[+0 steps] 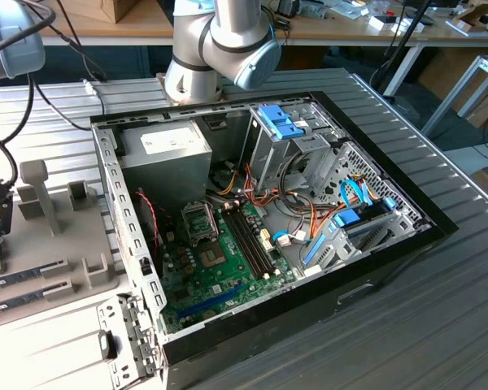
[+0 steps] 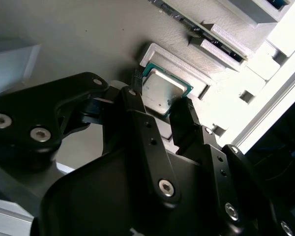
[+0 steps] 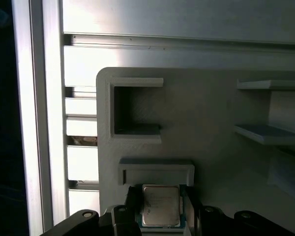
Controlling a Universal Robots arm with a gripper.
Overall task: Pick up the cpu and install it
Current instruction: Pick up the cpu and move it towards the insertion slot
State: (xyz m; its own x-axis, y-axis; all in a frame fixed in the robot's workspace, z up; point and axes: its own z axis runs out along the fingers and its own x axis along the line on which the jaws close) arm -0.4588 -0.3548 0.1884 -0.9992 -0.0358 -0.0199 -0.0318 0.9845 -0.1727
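Step in hand, as I read it: the grasp at the pickup fixture. The black two-finger gripper (image 2: pixel 160 101) straddles the cpu (image 2: pixel 163 87), and both fingers (image 2: pixel 137 115) look pressed against two opposite edges, so it reads as pinched rather than spread. I can't confirm clamp force.

To do it well:
- Keep contact on the green rim edges only, nothing touching the underside.
- Keep the fingers square to the chip, because a skewed grip will cock it.
- Use light force and keep the chip level, clear of the ridge beside it.

The cpu is a small flat square chip with a silver metal lid, faint print and a thin green rim. No tilt or damage is visible in either wrist view.

It sits on the pale grey printed fixture plate (image 3: pixel 211 147), just beside a low raised ridge (image 3: pixel 157 169) near one edge of the plate. A square recess (image 3: pixel 135 115) lies beyond the ridge. That is well apart from the open black PC case (image 1: pixel 374 268) and its green motherboard (image 1: pixel 228 272).
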